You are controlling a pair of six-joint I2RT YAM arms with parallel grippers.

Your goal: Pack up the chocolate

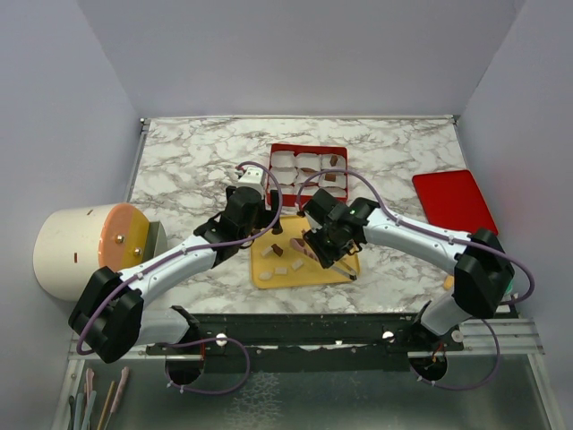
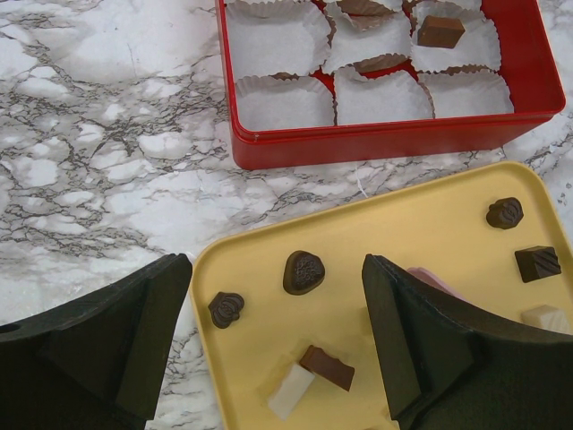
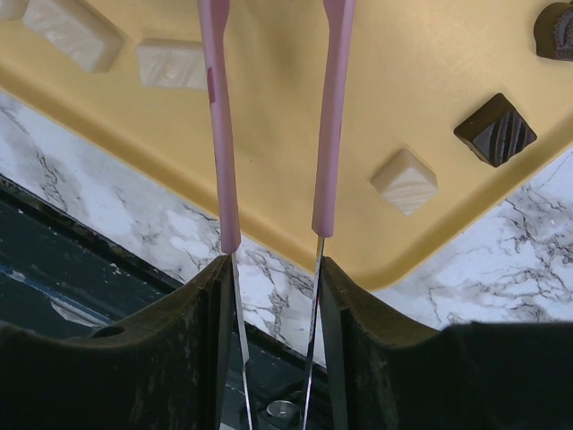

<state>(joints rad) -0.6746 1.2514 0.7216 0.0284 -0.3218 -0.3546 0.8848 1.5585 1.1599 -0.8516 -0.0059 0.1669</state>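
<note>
The right gripper (image 3: 273, 269) is closed partway on a pair of pink-sleeved tweezers (image 3: 219, 134). Its black fingers press the bare metal arms from either side, near their joined end. The two arms stand apart and run forward roughly parallel. Their tips leave the top of the wrist view, so I cannot tell whether they carry a piece. The tool looks chosen because the pieces are too small for the broad fingers.

Beneath the tweezers lies the yellow tray (image 3: 430, 81), with pale blocks and a dark ribbed square (image 3: 495, 130) scattered on it.

The left gripper (image 2: 276, 269) hangs over the same tray with its jaws spread wide and nothing in them. A dark heart-shaped piece (image 2: 303, 271) sits on the tray below the gap. It appears to be waiting.

Most of the chocolates (image 2: 327, 367) are loose on the tray. Just beyond it, across a strip of marble table (image 2: 107, 134), stands the red box (image 2: 385, 141), lined with white paper cups (image 2: 273, 98). A few cups hold a brown piece (image 2: 440, 31) and several are bare, so packing seems under way but far from finished. The red lid (image 1: 452, 199) lies well apart to the right, probably to keep the box open for filling.
</note>
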